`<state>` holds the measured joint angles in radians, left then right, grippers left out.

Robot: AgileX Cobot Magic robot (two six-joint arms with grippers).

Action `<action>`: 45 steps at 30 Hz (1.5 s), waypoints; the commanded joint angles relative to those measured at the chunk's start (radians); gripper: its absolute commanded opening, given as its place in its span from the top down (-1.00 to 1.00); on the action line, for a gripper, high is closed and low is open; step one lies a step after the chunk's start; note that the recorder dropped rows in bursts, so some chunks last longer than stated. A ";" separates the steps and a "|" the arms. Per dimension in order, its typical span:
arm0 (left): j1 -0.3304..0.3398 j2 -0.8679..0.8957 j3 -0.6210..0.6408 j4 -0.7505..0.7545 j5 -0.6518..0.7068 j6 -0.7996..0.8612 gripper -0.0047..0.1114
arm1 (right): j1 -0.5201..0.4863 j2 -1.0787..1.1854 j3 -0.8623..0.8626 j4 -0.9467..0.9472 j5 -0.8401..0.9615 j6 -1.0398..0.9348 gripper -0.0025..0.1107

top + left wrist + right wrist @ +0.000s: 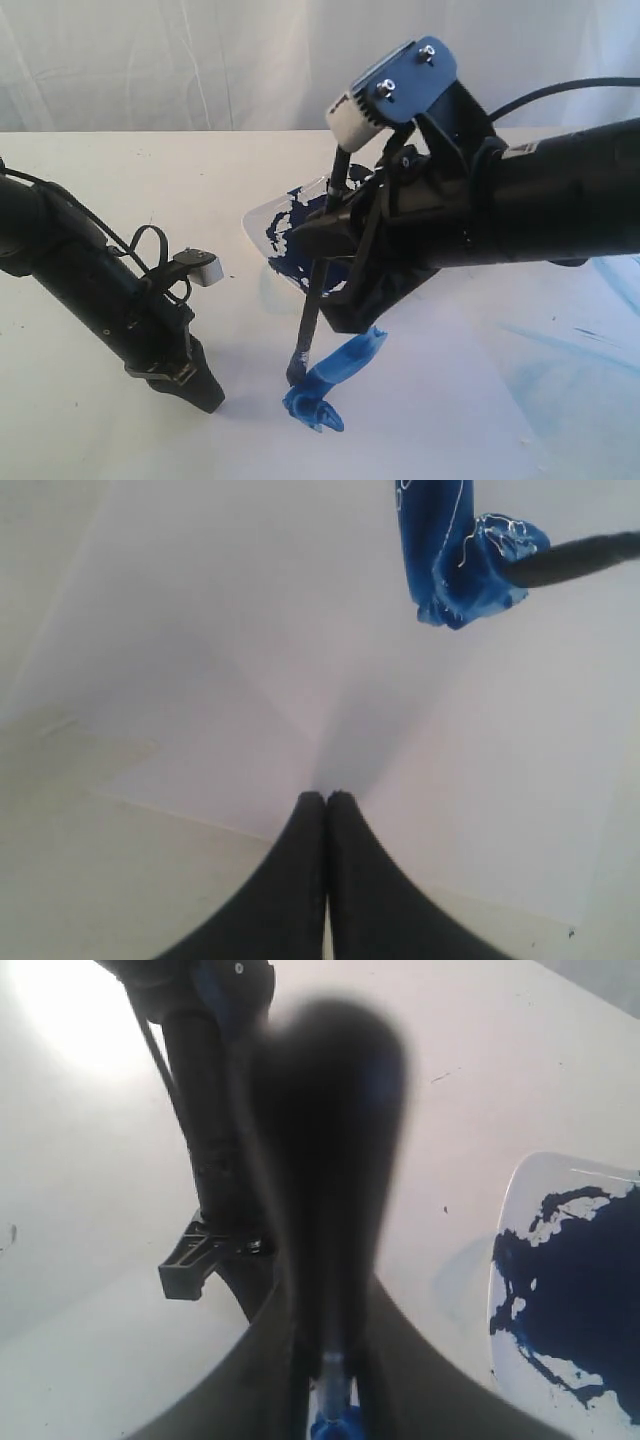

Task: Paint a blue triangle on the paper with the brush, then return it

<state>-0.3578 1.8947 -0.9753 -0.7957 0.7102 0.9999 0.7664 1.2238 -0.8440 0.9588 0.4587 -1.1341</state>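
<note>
On the white table, my right gripper clamps the brush nearly upright. Its bristles point down onto the paper at a wet blue stroke. The paint dish sits behind, and my left gripper stands beside, jaws together.

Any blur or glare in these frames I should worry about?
Right wrist view: brush is a dark out-of-focus blob mid-frame, dish sharper, glare on the table. Left wrist view: soft overall, wet paint glints, left hand casts a faint shadow. Exterior view: backdrop washed out.
</note>
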 commanded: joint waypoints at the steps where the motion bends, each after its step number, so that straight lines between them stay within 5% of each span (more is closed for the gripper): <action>1: -0.005 0.002 -0.003 -0.009 0.015 -0.005 0.92 | -0.156 0.038 -0.058 0.157 0.182 -0.161 0.96; 8: -0.005 0.002 -0.003 -0.009 0.016 -0.005 0.92 | -0.329 0.068 -0.117 0.193 0.396 -0.213 0.96; 17: -0.005 0.002 -0.003 -0.009 0.016 -0.005 0.92 | -0.328 0.084 -0.062 0.271 0.453 -0.400 0.96; 45: -0.005 0.002 -0.003 -0.009 0.016 -0.005 0.92 | -0.328 0.239 -0.059 0.319 0.418 -0.458 0.96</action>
<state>-0.3578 1.8947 -0.9753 -0.7957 0.7102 0.9999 0.4429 1.4519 -0.9059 1.2727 0.8799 -1.5803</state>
